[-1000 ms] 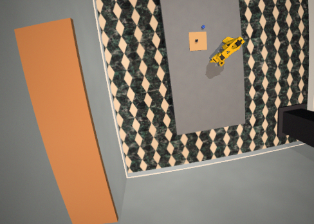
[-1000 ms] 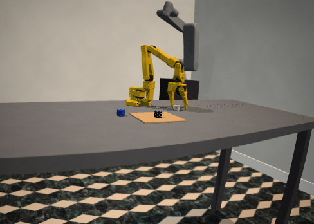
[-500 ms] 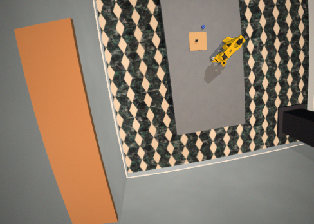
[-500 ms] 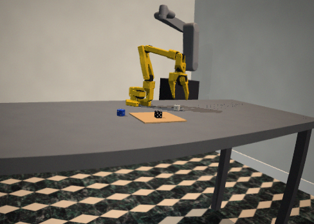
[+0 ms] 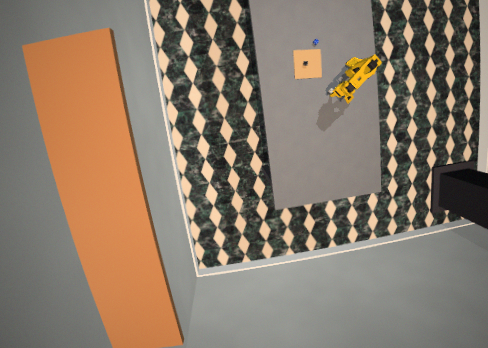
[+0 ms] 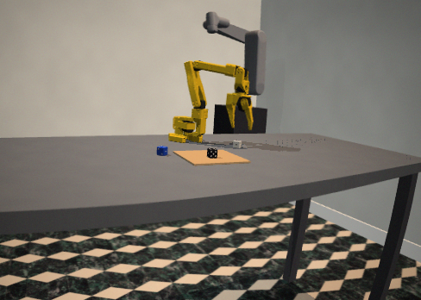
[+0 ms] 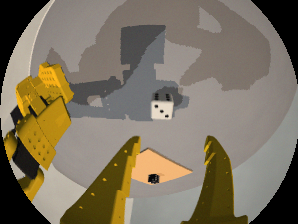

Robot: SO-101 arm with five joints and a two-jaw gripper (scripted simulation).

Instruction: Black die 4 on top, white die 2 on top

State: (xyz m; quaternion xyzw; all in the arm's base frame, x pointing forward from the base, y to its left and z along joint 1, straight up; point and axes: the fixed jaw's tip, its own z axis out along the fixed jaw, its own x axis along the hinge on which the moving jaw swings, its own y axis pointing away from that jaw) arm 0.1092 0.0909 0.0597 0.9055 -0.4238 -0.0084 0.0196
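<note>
My gripper [image 6: 241, 128] [image 7: 173, 138] is open and empty, pointing down above the table, higher than the white die. The white die [image 6: 237, 144] [image 7: 162, 109] lies flat on the table off the mat; in the wrist view it is beyond the fingertips, with 3 on the side toward the camera and a foreshortened top that looks like 6. The black die [image 5: 305, 63] [image 6: 212, 153] [image 7: 153, 178] lies on the orange mat [image 5: 300, 73] [image 6: 190, 157] [image 7: 167, 164]; its top number is too small to read. The blue die [image 5: 315, 42] [image 6: 162, 150] lies on the table beside the mat; its top is unreadable.
The grey table [image 5: 320, 167] [image 6: 108, 178] carries the mat and the arm. The yellow arm's base [image 6: 185, 131] stands behind the mat in the exterior view. The arm's shadow falls around the white die.
</note>
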